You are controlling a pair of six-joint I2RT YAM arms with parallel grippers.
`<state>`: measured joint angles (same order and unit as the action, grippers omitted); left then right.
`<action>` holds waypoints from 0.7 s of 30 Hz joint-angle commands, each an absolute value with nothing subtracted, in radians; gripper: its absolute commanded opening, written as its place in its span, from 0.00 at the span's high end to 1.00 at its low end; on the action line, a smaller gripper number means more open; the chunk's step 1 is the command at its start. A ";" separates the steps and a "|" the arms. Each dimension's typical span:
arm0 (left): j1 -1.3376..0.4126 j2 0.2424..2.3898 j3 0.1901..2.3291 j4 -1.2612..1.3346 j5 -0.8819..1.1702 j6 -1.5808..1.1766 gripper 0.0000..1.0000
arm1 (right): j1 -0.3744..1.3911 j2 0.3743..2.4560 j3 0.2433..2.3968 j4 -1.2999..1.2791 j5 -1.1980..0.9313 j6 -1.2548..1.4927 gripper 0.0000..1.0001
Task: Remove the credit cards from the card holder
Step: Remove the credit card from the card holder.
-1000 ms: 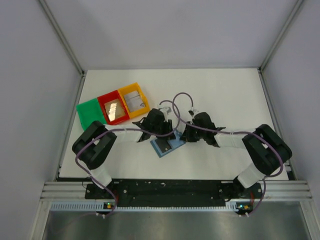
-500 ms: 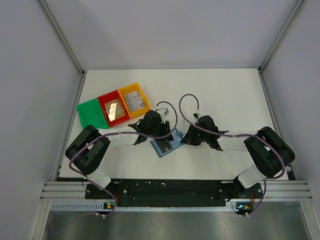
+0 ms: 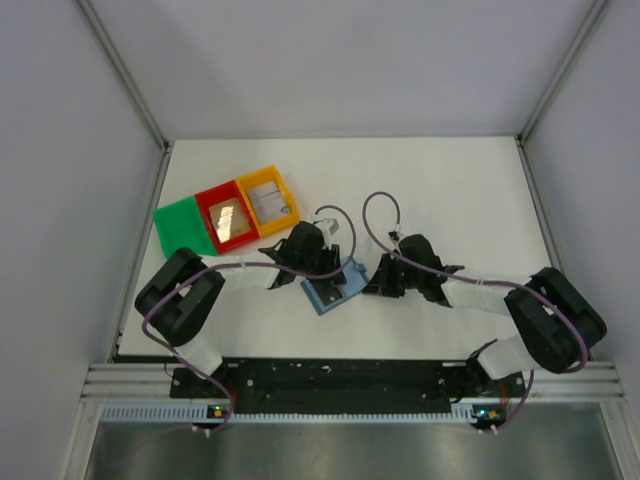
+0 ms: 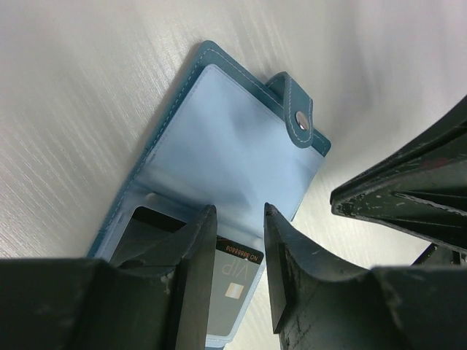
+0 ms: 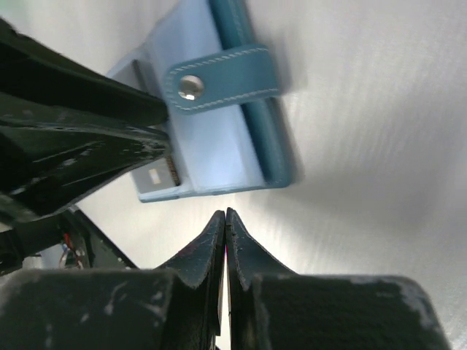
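Note:
The blue card holder [image 3: 335,288] lies open on the table between both grippers. In the left wrist view its pale inner pockets [image 4: 233,146] and snap tab [image 4: 299,120] show. A grey card marked VIP [image 4: 232,281] sits in the near pocket. My left gripper [image 4: 238,213] is open, its fingers standing over that card, one at its middle and one by its edge. It reaches in from the holder's far left in the top view [image 3: 322,265]. My right gripper [image 5: 225,214] is shut with nothing seen in it. It stands just off the holder's edge [image 5: 219,146] and to the holder's right in the top view [image 3: 375,281].
Green [image 3: 177,226], red [image 3: 226,219] and yellow [image 3: 269,200] trays stand in a row at the back left. The red and yellow trays each hold a card. White walls and metal posts close in the table's sides and back.
My right gripper has shifted slightly beside the card holder, and its elbow has swung outward. My left gripper has shifted slightly and stays over the holder.

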<state>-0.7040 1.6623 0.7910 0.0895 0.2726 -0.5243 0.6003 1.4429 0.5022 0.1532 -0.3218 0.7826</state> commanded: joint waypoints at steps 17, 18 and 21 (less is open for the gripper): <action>-0.643 1.467 0.678 0.178 0.242 -0.583 0.62 | 0.606 1.652 0.650 0.453 -0.509 0.776 0.97; -0.635 1.444 0.678 0.161 0.242 -0.578 0.62 | 0.606 1.652 0.655 0.443 -0.514 0.767 0.97; -0.626 1.384 0.649 0.130 0.247 -0.577 0.62 | 0.606 1.654 0.673 0.423 -0.523 0.749 0.96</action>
<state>-0.6415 1.4803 0.6754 0.1108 0.2619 -0.5697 0.6010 1.6520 0.6117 0.3809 -0.4911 0.7834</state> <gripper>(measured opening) 0.374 0.037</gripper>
